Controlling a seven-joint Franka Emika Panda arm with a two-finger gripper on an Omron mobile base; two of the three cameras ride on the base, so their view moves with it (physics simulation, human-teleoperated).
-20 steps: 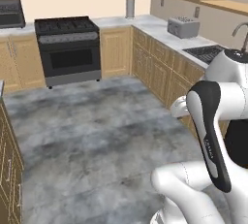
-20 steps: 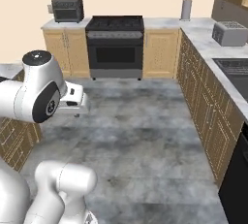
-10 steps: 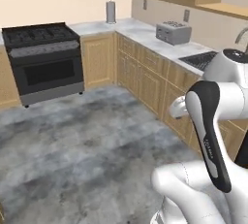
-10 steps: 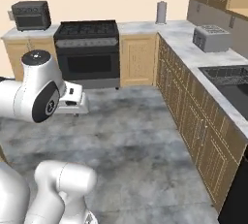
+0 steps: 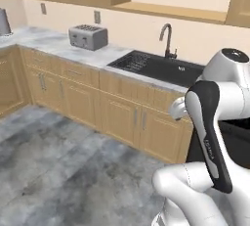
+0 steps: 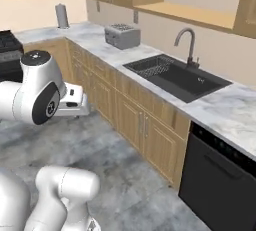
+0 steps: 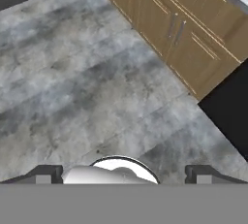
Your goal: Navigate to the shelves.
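— Two dark fingertips of the gripper (image 7: 121,173) sit far apart at the bottom of the hand view, jaws wide, nothing between them. Below them are only the robot's own white base and mottled grey stone floor (image 7: 87,87). So what does the driving step need?

— Keep the arm tucked as it is, folded over the base with the hand pointing down at the floor. It carries nothing, so the only concern is clearance while the base moves.

— Clearance from what?

— Nearest is the run of panelled tan wooden cabinet doors with thin metal handles (image 6: 142,125), and beside them the black dishwasher front (image 6: 215,180). I judge the base should approach square to this run and stop short of the doors, so the elbow does not swing into them.

— And above those?

— A grey-white marble countertop (image 6: 225,110) with a black sunken sink (image 6: 175,75) and a dark curved tap (image 6: 188,45); further left along it a silver toaster (image 6: 122,35).

— Where are the shelves, then?

— Farthest of all: the long open ledge of plain light-tan wood (image 6: 192,16) on the wall above the tap, between the upper cabinets. It is also in the left base view (image 5: 178,12), high and slightly right of centre. I would centre the base on the sink, since the ledge hangs directly over it.
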